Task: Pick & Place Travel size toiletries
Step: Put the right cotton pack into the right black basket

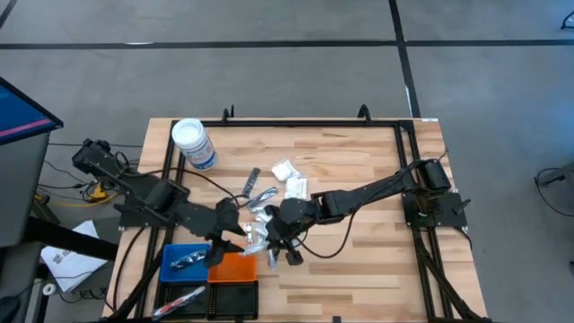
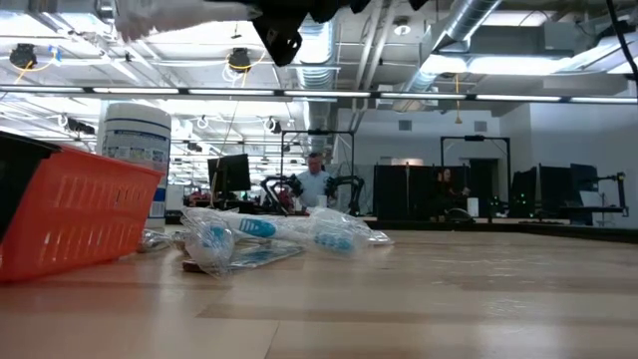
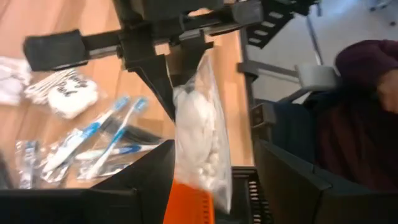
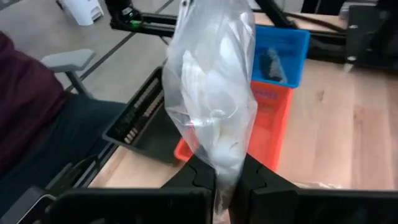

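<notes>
Right gripper (image 4: 227,180) pinched shut on a clear packet (image 4: 214,93) of white bits, up in the air over the orange tray (image 1: 235,267) near the bench's front edge, ready to hand over. Left gripper (image 1: 235,235) open, waiting just beside.

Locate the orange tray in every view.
High: orange tray, lower left, beside blue tray.
Low: far left, near.
Left wrist: bottom, behind hanging clear packet.
Right wrist: behind that packet, blue tray beyond.
Landmark: blue tray, high and right wrist.
</notes>
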